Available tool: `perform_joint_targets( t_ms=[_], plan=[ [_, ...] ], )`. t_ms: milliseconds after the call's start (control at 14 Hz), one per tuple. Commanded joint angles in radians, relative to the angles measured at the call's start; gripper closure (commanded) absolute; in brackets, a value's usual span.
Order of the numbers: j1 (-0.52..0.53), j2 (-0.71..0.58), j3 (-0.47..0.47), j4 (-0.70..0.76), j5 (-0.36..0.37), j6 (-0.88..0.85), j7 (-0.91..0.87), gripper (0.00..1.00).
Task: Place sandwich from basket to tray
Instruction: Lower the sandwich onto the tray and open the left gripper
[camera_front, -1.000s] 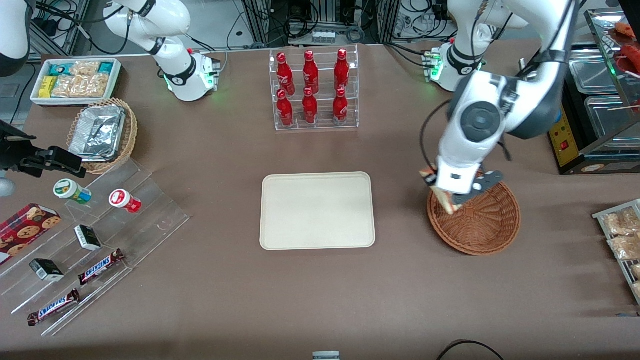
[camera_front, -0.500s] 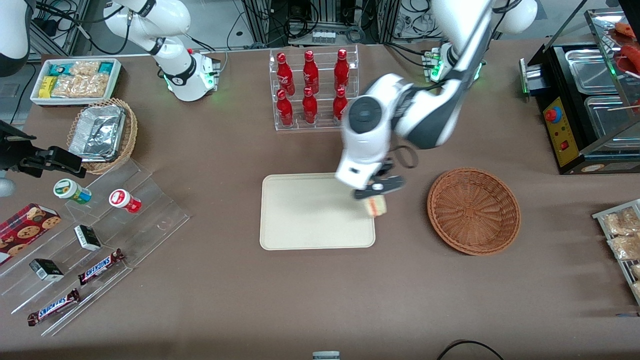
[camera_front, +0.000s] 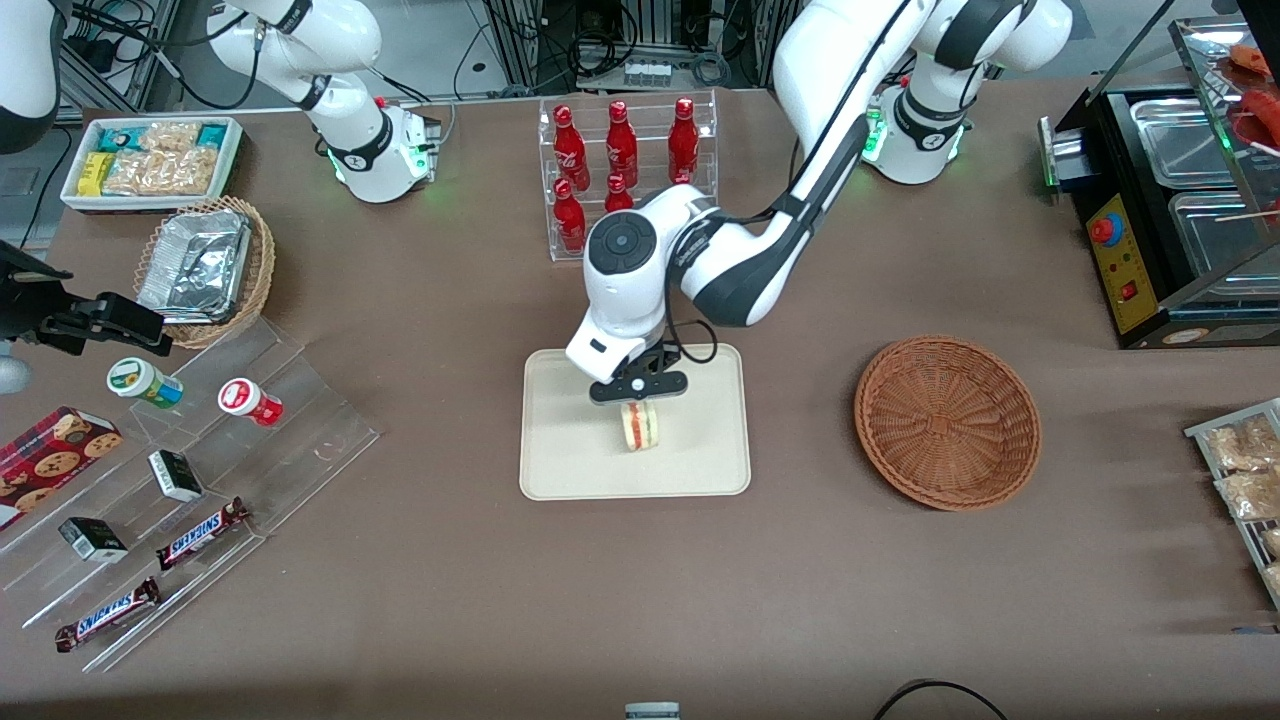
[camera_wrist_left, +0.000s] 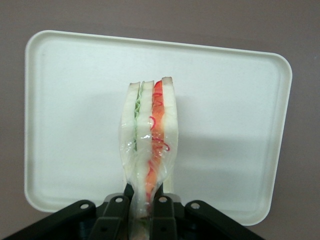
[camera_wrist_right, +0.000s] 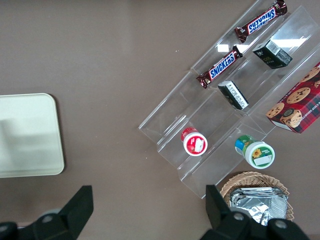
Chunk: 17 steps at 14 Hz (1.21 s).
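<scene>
My left gripper (camera_front: 638, 400) hangs over the middle of the cream tray (camera_front: 560, 470), shut on the sandwich (camera_front: 641, 427). The sandwich is a plastic-wrapped wedge of pale bread with green and red-orange filling stripes; it points down from the fingers toward the tray. In the left wrist view the sandwich (camera_wrist_left: 148, 140) stands edge-on between the black fingers (camera_wrist_left: 116, 212) with the tray (camera_wrist_left: 235, 115) under it. Whether the sandwich touches the tray I cannot tell. The reddish-brown wicker basket (camera_front: 947, 422) sits beside the tray, toward the working arm's end, with nothing in it.
A clear rack of red bottles (camera_front: 625, 180) stands farther from the front camera than the tray, partly covered by my arm. Toward the parked arm's end are clear stepped shelves with snacks (camera_front: 190, 470), a tan basket holding a foil container (camera_front: 205, 265) and a white snack bin (camera_front: 150, 160).
My gripper has carried the sandwich out of the basket and sideways to over the tray's middle. The basket now lies uncovered.
</scene>
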Motion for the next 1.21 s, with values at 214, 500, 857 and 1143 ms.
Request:
perform_joint_targets(
  t_ms=[214,500,857,1143],
  plan=[
    [-0.032,0.072,0.002,0.034,0.011,0.046,0.076,1.00],
    [-0.043,0.107,0.003,0.032,0.040,0.083,0.064,1.00],
    [-0.042,0.109,0.005,0.031,0.037,0.083,0.053,1.00],
    [-0.036,0.107,0.008,0.029,0.040,0.080,-0.020,1.00]
  ],
)
